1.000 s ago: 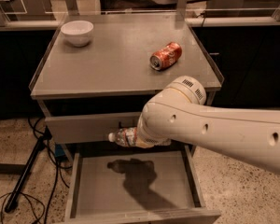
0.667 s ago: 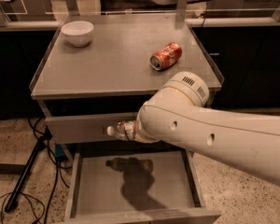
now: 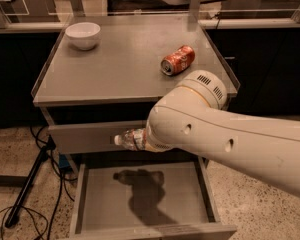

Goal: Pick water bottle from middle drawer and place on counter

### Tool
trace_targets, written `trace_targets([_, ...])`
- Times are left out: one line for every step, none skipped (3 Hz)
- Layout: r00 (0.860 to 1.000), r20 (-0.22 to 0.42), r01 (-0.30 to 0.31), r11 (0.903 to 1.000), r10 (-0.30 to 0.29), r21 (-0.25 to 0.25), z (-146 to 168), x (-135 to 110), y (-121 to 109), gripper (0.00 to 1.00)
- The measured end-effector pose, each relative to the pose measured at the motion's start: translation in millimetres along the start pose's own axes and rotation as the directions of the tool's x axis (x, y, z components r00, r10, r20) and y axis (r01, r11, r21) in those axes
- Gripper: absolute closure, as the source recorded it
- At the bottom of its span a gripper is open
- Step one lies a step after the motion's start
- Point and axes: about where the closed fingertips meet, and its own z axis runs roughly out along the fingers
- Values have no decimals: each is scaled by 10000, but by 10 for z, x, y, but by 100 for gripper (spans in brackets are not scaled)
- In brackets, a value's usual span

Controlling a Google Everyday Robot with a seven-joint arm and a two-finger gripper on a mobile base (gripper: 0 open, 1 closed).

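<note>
The water bottle (image 3: pixel 129 139), clear with a white cap, sticks out sideways to the left from under my white arm (image 3: pixel 205 129). It hangs in the air in front of the closed upper drawer front and above the open middle drawer (image 3: pixel 90 204). Its shadow lies on the drawer's bare grey floor. My gripper is hidden behind the arm's wrist, at the bottle's right end, and holds the bottle up. The counter (image 3: pixel 115 64) lies above and behind the bottle.
An orange-red soda can (image 3: pixel 178 60) lies on its side at the counter's right. A white bowl (image 3: pixel 83 35) stands at the back left. Cables and a dark stand leg (image 3: pixel 27 184) lie on the floor to the left of the cabinet.
The arm has lifted the bottle a little higher and slightly left, from just over the drawer's back edge to the level of the upper drawer front.
</note>
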Motion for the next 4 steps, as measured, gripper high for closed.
trace_targets([9998, -61, 166, 9997, -165, 152, -164, -20, -58, 100])
trace_targets([9993, -39, 371, 9978, -370, 552, -316, -80, -185, 100])
trace_targets([9993, -38, 372, 9978, -371, 554, -317, -80, -187, 100])
trace_targets([9987, 51, 494, 9948, -500, 886, -419, -151, -452, 100])
